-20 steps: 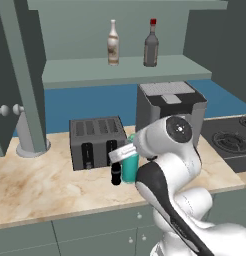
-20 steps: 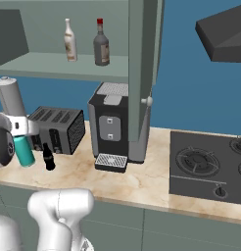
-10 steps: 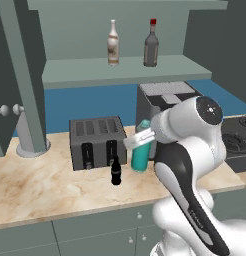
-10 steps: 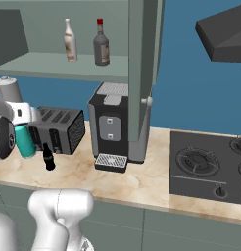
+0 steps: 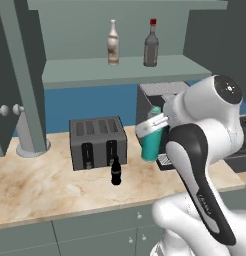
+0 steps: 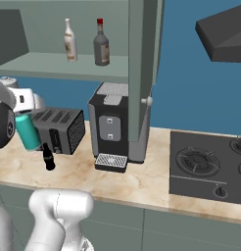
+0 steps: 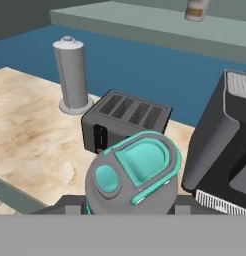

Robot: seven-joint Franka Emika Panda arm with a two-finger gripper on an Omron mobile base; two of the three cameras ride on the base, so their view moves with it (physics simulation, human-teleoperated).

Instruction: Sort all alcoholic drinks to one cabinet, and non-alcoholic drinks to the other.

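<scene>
My claw [image 5: 151, 131] is clamped on the teal flask [image 5: 151, 141], held up above the table [image 5: 40, 187] in the middle of the frame. The small black bottle [image 5: 115, 171] stands before the toaster [image 5: 97, 142]. Two slim bottles [image 5: 113, 43] stand on the shelf [image 5: 95, 72] up top.

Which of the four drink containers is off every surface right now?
The teal flask, lifted in the pincer. The black bottle stands on the counter; the other two stand on the shelf.

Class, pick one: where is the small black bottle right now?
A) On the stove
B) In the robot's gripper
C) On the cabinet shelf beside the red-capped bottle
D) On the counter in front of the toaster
D: the small black bottle stands on the marble counter just in front of the toaster.
</scene>
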